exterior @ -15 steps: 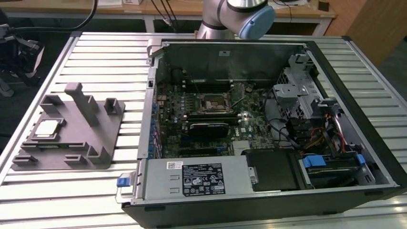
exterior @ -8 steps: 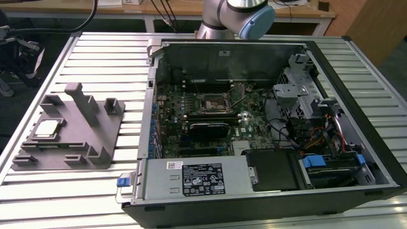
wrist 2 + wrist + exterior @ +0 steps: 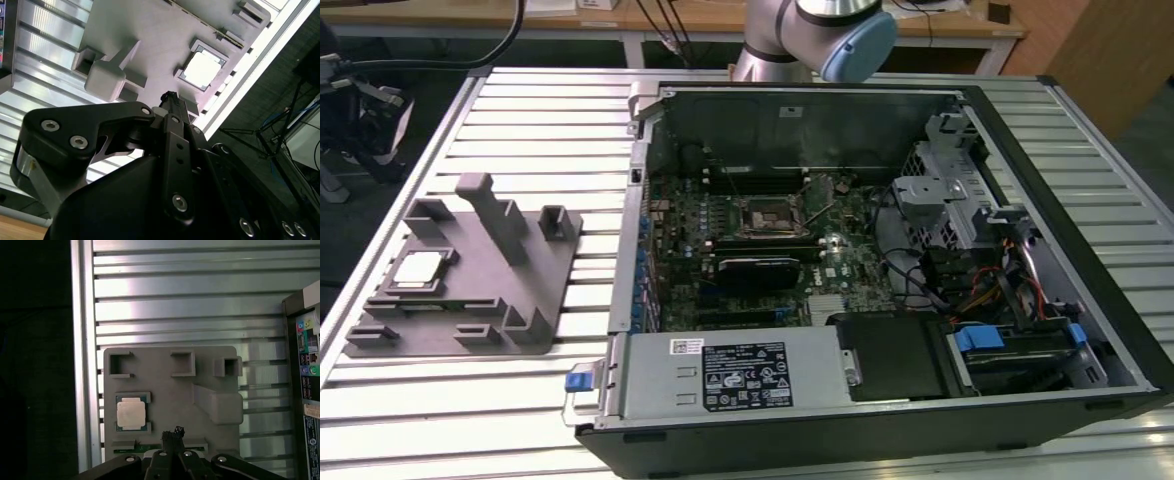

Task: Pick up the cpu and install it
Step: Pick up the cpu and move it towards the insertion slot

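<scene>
Obs.: cpu [image 3: 131, 413] lies flat, silvery top up, in a shallow square pocket of the grey fixture block [image 3: 165, 390]. The block rests on the slatted metal counter [image 3: 190, 305]. In the exterior view the block is to that view's left of the open computer case [image 3: 854, 440], well apart from the black socket [image 3: 765, 215] on the board inside.

Tool [image 3: 173, 432]: in both wrist views the fingers meet in a single dark tip, so I read them as together, with nothing between them. It hangs above the block, clear of it. In the first wrist view the tip sits off to one side of the cpu, not over it.

Status: pick not yet made and the cpu is untouched in its pocket. I judge the step in hand to be the approach.

Notes on doing it well (judgement only):
- Centre the tool over the chip before any descent, because the offset matters with a part this thin.
- The fingers need to be apart and squared to two opposite chip edges.
- The pocket rim leaves little room beside the chip, so a skewed descent risks catching the rim or tipping the chip.
- Grip the edges lightly and keep the chip level.
- The upright post [image 3: 218, 407] stands near, so keep the linkage clear of it.
</scene>
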`<state>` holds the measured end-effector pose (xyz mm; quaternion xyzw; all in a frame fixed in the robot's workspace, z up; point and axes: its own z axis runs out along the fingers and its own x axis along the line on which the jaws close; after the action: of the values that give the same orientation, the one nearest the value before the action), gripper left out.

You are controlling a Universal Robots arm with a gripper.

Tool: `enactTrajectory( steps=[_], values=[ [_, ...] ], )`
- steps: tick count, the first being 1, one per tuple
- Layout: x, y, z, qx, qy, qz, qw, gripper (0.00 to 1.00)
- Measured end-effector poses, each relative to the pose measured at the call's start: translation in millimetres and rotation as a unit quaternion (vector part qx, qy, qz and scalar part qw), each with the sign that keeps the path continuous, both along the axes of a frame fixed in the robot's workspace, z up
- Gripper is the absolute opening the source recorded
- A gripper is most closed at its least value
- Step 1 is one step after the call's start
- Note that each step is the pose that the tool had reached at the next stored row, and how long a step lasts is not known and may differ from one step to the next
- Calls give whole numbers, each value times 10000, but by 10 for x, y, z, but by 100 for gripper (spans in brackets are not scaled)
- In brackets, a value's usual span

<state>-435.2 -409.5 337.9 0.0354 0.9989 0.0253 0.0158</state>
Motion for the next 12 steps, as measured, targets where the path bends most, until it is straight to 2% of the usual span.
enactTrajectory(
  steps=[12],
  values=[
    [-106, 0, -73, -1, -2, 0, 10000, 11]
  ],
)
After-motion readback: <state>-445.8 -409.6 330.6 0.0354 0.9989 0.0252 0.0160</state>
